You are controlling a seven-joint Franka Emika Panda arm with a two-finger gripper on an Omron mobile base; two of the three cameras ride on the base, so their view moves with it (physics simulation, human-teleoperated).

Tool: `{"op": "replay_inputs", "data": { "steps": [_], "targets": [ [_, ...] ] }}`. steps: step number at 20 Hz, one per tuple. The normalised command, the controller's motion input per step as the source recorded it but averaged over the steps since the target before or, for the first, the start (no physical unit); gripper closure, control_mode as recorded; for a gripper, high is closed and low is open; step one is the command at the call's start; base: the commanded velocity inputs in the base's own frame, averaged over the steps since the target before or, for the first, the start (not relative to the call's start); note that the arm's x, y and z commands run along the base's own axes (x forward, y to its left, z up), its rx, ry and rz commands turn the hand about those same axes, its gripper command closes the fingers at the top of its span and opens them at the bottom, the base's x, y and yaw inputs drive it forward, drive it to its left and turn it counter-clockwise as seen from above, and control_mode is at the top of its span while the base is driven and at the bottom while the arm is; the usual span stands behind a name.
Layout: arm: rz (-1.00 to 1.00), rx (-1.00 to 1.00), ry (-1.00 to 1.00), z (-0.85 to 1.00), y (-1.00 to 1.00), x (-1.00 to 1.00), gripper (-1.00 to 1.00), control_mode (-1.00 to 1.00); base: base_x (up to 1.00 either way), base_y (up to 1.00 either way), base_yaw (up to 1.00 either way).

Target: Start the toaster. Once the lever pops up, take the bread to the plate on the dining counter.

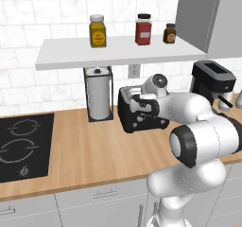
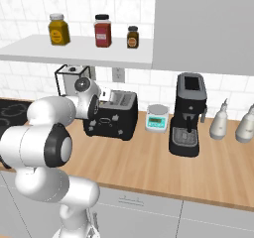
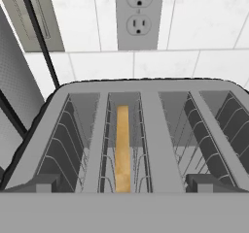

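Observation:
The black toaster (image 1: 142, 119) (image 2: 113, 120) stands on the wood worktop against the tiled wall. In the hand view I look down into its top (image 3: 156, 140), with several slots side by side. The tan bread (image 3: 122, 144) sits on edge, low in the second slot from the left. My gripper (image 3: 124, 184) hovers just above the toaster's front edge, open, its two dark fingertips (image 3: 46, 182) wide apart with nothing between them. In the base views the hand (image 1: 143, 100) (image 2: 102, 99) is at the toaster's top. The plate and the dining counter are out of view.
A paper towel holder (image 1: 99, 96) stands left of the toaster, a small scale (image 2: 158, 118) and a tall black coffee machine (image 2: 188, 113) to its right. A shelf (image 1: 118, 53) with jars hangs above. A cooktop (image 1: 23, 145) lies far left. A wall outlet (image 3: 138, 13) is behind.

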Motion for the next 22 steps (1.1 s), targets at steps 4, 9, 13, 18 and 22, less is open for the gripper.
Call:
{"op": "replay_inputs", "data": {
  "steps": [4, 9, 13, 18, 22],
  "targets": [
    [0.0, 0.0, 0.0, 0.0, 0.0, 0.0, -1.0, -1.0, 0.0, 0.0, 0.0],
    [0.0, 0.0, 0.0, 0.0, 0.0, 0.0, -1.0, -1.0, 0.0, 0.0, 0.0],
    [0.0, 0.0, 0.0, 0.0, 0.0, 0.0, -1.0, -1.0, 0.0, 0.0, 0.0],
    [0.0, 0.0, 0.0, 0.0, 0.0, 0.0, -1.0, -1.0, 0.0, 0.0, 0.0],
    [0.0, 0.0, 0.0, 0.0, 0.0, 0.0, -1.0, -1.0, 0.0, 0.0, 0.0]
  ]
}}
